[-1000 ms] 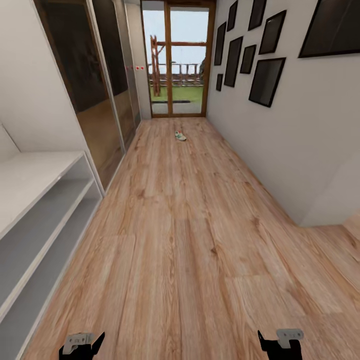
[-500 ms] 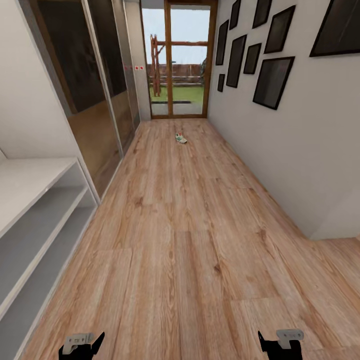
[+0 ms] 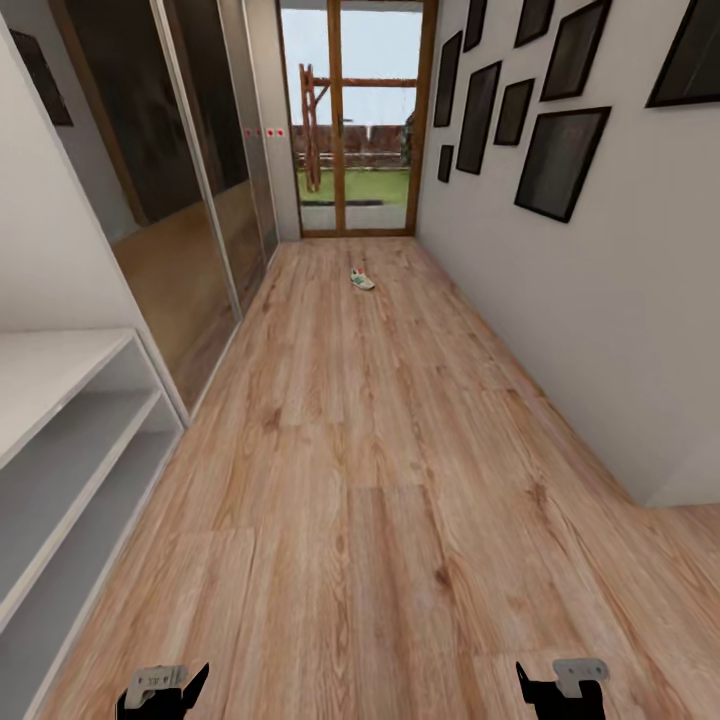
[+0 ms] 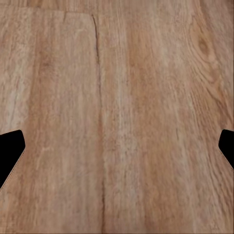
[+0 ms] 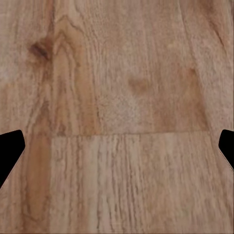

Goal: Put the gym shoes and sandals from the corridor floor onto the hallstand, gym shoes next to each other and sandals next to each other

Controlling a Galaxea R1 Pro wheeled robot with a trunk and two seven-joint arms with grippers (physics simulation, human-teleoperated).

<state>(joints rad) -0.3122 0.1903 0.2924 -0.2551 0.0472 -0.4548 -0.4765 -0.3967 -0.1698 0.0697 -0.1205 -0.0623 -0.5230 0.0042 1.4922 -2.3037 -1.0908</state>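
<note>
Corridor view with one gym shoe far ahead

Wood planking takes up most of what I see: the corridor floor [image 3: 380, 480] runs warm light brown, grained and knotted, up to a glass door [image 3: 345, 120] at the far end. On my left stands the hallstand [image 3: 60, 440], pale grey, with a flat top and two open shelf levels, bare where I can see them. Beyond it are the wardrobe's mirrored sliding doors [image 3: 190, 190]. Dark picture frames [image 3: 560, 160] hang on the right wall. One gym shoe [image 3: 362, 280] lies far down the floor near the door, small, white with a green touch. My left gripper [image 4: 117, 151] and right gripper [image 5: 117, 151] hang over bare planks, jaws wide apart, nothing between them.
</note>
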